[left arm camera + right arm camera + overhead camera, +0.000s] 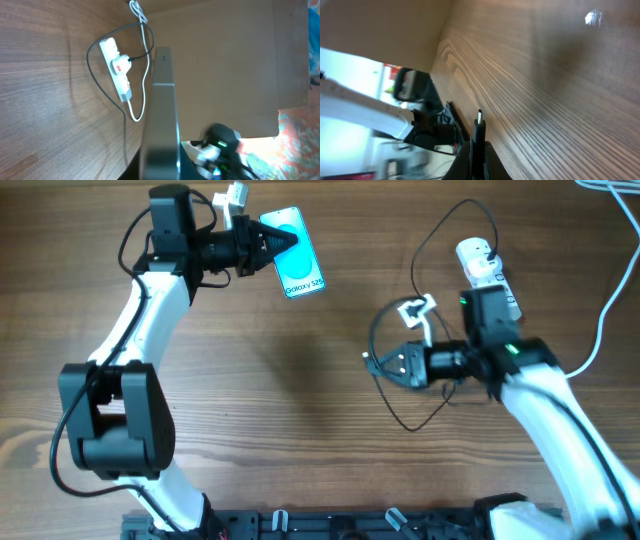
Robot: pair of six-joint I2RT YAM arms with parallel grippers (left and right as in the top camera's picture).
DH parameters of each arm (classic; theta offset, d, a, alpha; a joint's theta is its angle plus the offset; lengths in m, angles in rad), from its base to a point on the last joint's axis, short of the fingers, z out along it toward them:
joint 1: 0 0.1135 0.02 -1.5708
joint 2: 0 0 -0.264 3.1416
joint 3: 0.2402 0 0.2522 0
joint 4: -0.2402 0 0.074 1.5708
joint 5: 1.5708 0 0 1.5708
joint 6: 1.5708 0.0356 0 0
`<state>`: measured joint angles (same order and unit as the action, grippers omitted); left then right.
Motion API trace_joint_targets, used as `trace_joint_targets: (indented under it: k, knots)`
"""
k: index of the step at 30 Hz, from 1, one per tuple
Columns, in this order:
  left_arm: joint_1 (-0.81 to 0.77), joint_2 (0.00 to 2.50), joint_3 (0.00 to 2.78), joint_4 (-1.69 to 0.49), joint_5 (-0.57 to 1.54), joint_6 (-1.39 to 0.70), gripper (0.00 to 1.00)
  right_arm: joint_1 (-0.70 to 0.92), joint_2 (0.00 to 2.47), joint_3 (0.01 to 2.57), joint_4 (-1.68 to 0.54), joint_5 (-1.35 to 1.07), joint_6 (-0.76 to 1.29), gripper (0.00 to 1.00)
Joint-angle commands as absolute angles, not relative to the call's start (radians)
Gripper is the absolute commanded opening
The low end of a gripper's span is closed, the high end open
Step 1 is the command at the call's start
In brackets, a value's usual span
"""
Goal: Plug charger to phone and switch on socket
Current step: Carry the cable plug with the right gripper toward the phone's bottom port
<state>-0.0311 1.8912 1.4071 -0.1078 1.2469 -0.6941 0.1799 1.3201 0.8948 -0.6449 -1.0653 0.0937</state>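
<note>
Clenched on the phone (pixel 305 270), the left claw (pixel 285 242) holds its far end overhead. The phone's long axis tilts, with the text strip pointing near-right. The right claw (pixel 374 362), also clenched, points left. Left wrist: the phone stands edge-on, with the socket (pixel 117 67) beyond it. Right wrist: the charger (pixel 479 131) is pinched, its connector tip pointing outward from the grip.

White-shelled arms (pixel 150 310) with black joints and cables.

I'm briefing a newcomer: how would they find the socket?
At the far right of the wooden table lies a white elongated power strip. Unlike the thin black cable looping beside it, it carries a red mark and a thick white cord.
</note>
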Motion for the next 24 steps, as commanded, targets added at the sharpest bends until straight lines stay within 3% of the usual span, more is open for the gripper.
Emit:
trace_joint_targets:
  k: [1, 6, 8, 12, 14, 24]
  knots:
    - [-0.029, 1.814, 1.424, -0.101, 1.267, -0.685, 0.04, 0.179, 1.111, 0.863, -0.667, -1.003, 0.073, 0.04]
    - [-0.032, 1.804, 1.424, -0.1, 1.267, -0.685, 0.04, 0.179, 0.893, 0.605, -0.321, -1.076, 0.344, 0.04]
    - [-0.043, 1.804, 1.424, -0.1, 1.267, -0.685, 0.04, 0.179, 0.882, 0.478, -0.052, -1.094, 0.529, 0.04]
    - [-0.086, 1.804, 1.424, -0.059, 1.267, -0.685, 0.04, 0.179, 0.966, 0.237, 0.717, -1.105, 0.961, 0.04]
    - [-0.104, 1.804, 1.424, -0.028, 1.267, -0.685, 0.04, 0.179, 1.041, 0.195, 0.949, -1.105, 1.077, 0.04]
    - [-0.154, 1.804, 1.424, 0.05, 1.302, -0.653, 0.04, 0.18, 1.504, 0.274, 1.309, -1.281, 1.183, 0.04]
